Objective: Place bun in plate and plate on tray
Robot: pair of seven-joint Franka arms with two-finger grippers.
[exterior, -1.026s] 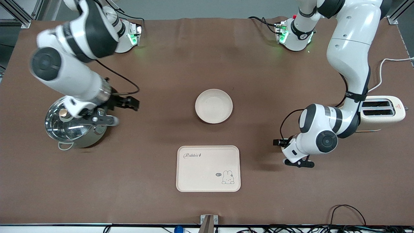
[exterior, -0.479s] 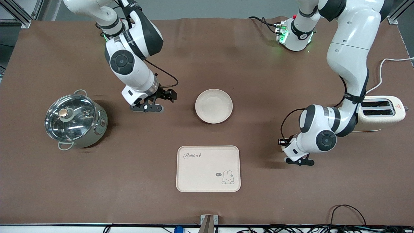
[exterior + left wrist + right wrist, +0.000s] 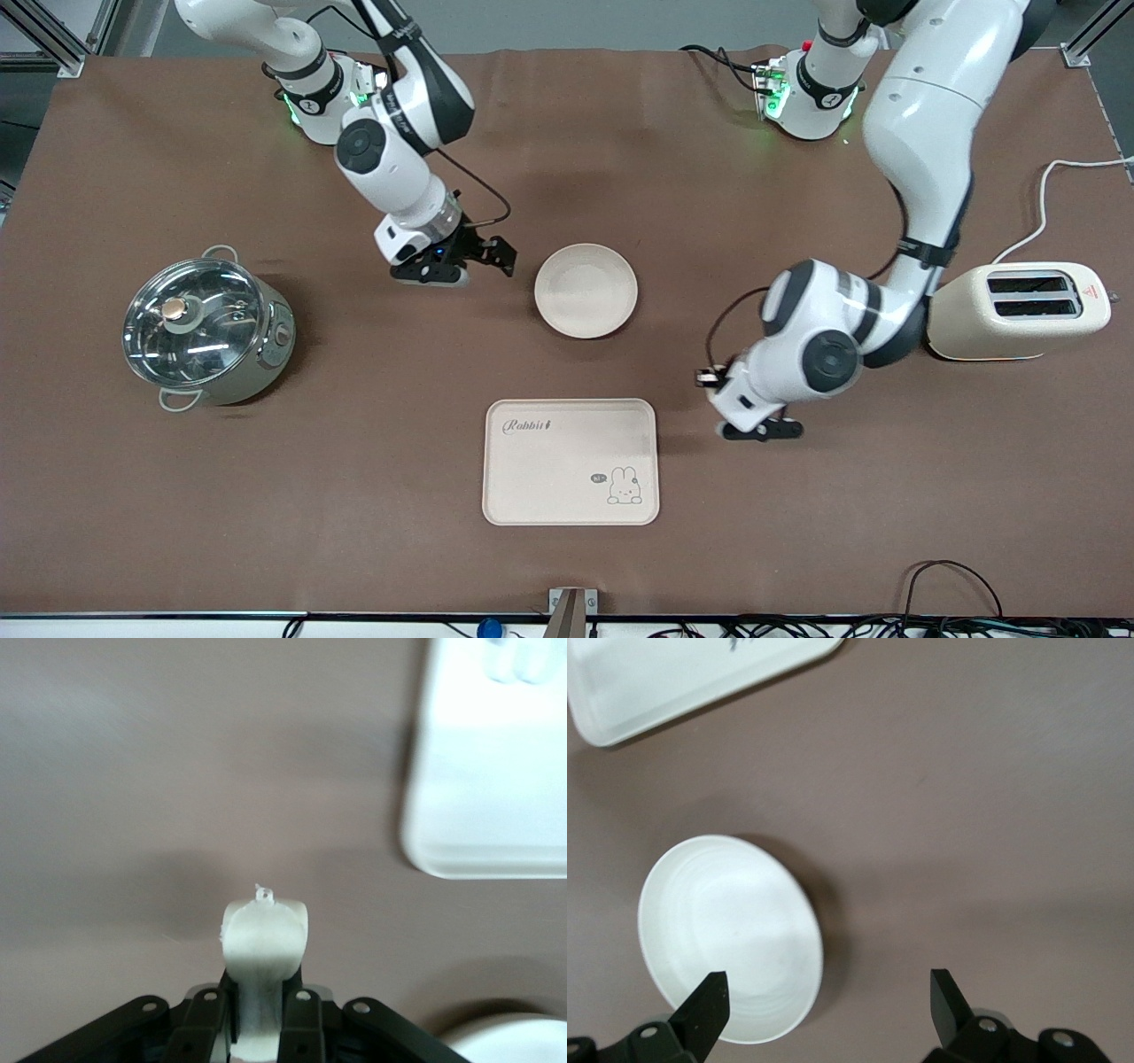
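Over bare counter [image 3: 266, 496] at the tray's three o'clock, the left tool [image 3: 261, 1028] hangs pinching the bun [image 3: 264, 943]. Beside the plate [image 3: 586, 290], at its nine o'clock, the right tool [image 3: 828, 1001] hangs with fingers spread. At the plate's six o'clock lies the Rabbit tray [image 3: 532, 470].

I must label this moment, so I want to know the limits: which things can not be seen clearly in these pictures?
- Bun: in the left wrist view, the left gripper covers its lower part; in the front view the arm hides it.
- Tray: blurred and cut by the edge in the left wrist view.
- Plate: partly covered by a finger of the open right gripper in the right wrist view.
- Pot: contents unclear under its reflecting lid, front view.
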